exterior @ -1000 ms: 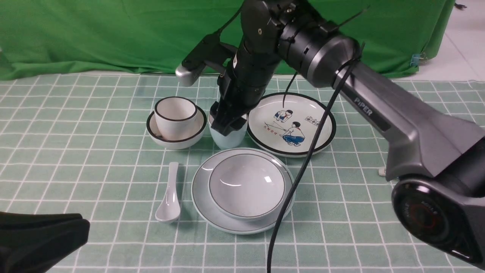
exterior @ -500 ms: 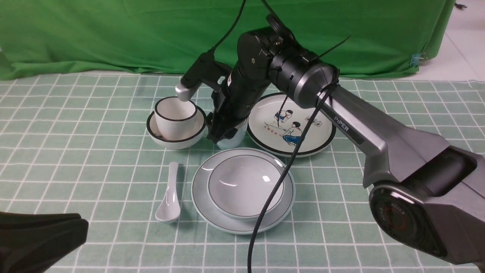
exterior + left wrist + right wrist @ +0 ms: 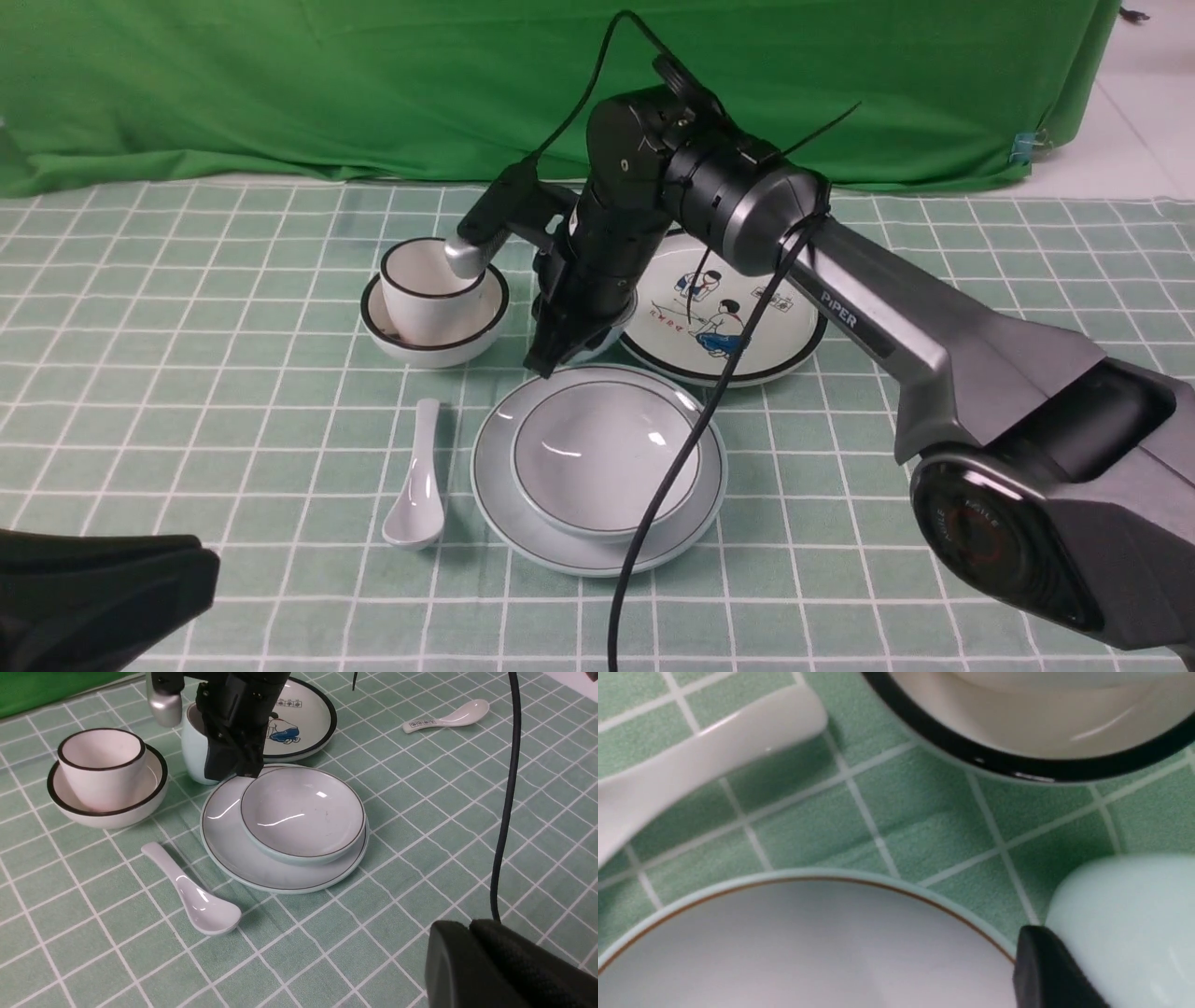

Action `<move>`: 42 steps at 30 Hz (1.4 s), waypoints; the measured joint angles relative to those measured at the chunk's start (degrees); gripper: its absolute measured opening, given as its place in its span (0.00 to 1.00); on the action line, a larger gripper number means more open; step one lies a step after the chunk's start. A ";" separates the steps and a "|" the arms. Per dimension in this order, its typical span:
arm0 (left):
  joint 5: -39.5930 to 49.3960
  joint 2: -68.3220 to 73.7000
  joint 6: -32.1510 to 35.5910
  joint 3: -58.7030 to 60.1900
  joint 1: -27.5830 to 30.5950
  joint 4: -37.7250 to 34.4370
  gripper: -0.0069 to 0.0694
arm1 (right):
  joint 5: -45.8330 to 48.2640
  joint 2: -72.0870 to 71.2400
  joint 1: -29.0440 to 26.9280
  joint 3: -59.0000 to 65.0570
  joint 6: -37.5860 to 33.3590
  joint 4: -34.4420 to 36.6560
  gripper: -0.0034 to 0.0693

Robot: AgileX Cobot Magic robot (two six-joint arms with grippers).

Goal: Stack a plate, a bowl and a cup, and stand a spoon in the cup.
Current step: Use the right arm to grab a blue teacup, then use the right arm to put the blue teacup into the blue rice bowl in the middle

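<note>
Cup (image 3: 192,751) stood upright on the cloth, mouth up and long axis vertical, just beside the far-left rim of the plate (image 3: 224,826) carrying the bowl (image 3: 303,812), and between the black-rimmed plate with drawings and the black-rimmed bowl (image 3: 140,798). Right gripper (image 3: 231,770) sat over the cup's near side with one finger (image 3: 1045,975) against the outer wall and the other hidden, so clamped or loose could not be told; left gripper (image 3: 201,565) lay near and left, fingers together, empty. Judged glazed ceramic: stiff, light, slick, chippable; best pinched across the rim wall and carried level
</note>
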 joint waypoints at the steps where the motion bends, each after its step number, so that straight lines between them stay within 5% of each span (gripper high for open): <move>1: 0.00 0.00 0.00 0.00 0.00 0.12 0.11 | 1.31 -1.44 0.05 0.06 0.41 0.00 0.17; 9: 0.33 0.00 0.00 0.00 0.00 1.96 0.11 | 4.71 -13.64 0.86 1.13 9.28 -0.44 0.17; 18: 0.75 0.00 -1.31 0.00 0.00 4.62 0.11 | 3.55 -31.82 6.51 32.92 13.16 -0.30 0.17; 26: -0.14 0.00 -1.64 0.00 0.00 4.66 0.11 | -6.20 -26.46 6.87 39.59 10.61 -0.77 0.17; 42: -0.14 0.00 -1.64 0.00 0.00 4.66 0.11 | -6.71 -22.41 6.34 39.59 10.38 -2.01 0.17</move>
